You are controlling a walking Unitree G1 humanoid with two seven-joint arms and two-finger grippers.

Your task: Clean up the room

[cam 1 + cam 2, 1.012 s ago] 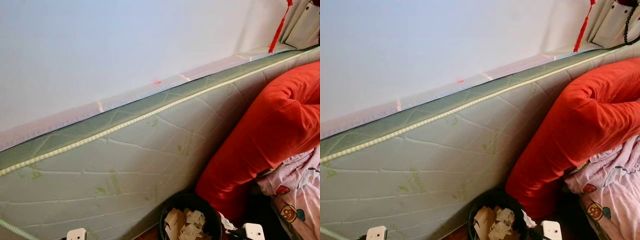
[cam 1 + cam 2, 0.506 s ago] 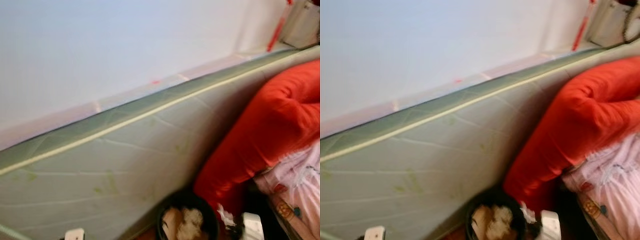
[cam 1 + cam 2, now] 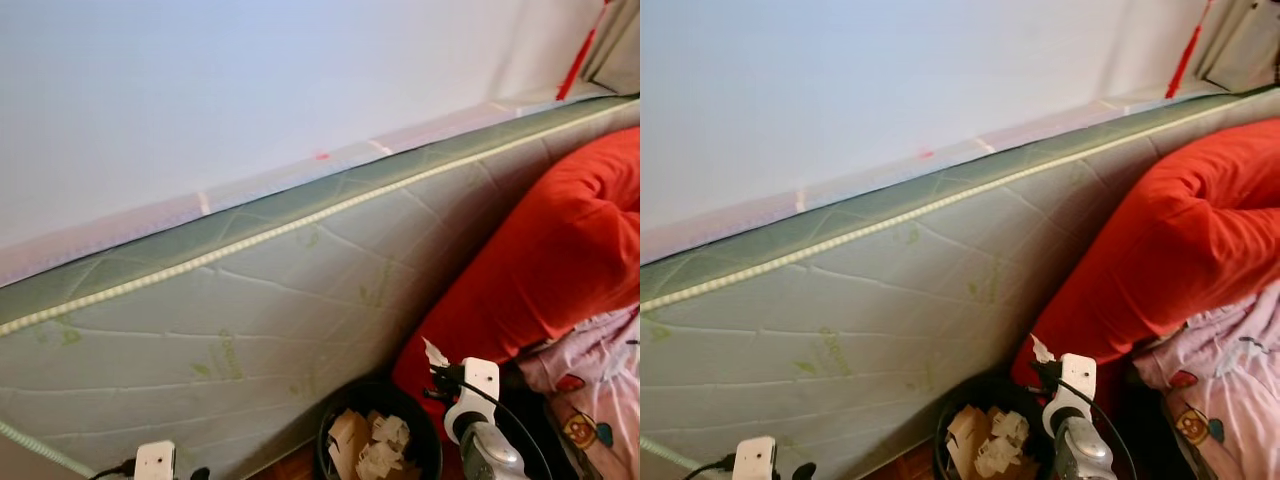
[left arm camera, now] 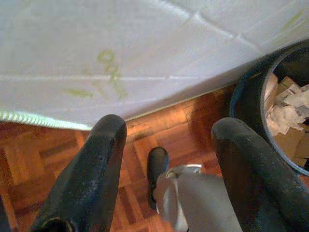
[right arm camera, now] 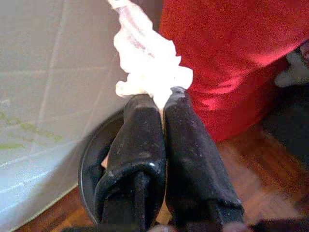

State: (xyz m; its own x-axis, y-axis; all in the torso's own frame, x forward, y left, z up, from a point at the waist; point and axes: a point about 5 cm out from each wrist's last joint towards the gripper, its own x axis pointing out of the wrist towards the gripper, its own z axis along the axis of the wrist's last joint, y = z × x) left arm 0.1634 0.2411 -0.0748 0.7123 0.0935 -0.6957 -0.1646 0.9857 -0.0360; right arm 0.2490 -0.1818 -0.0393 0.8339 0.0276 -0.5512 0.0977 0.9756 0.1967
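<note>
A black round bin (image 3: 352,398) holding crumpled paper (image 3: 372,447) stands on the wooden floor, against the foot of a mattress. My right gripper (image 5: 163,104) is shut on a white crumpled tissue (image 5: 147,77). It hangs just over the bin's right rim, in front of the red duvet, and the tissue (image 3: 435,354) sticks up from the fingertips. Low at the left, beside the bin (image 4: 248,92), my left gripper (image 4: 169,128) is open and empty above the parquet.
A pale quilted mattress (image 3: 250,320) leans on the white wall (image 3: 250,90). To the right of the bin, a red duvet (image 3: 545,265) and a pink patterned sheet (image 3: 605,375) hang off a bed. Wooden parquet floor (image 4: 145,130) lies below.
My right gripper has risen into view with the tissue, up beside the bin's right rim. The camera has shifted slightly.
</note>
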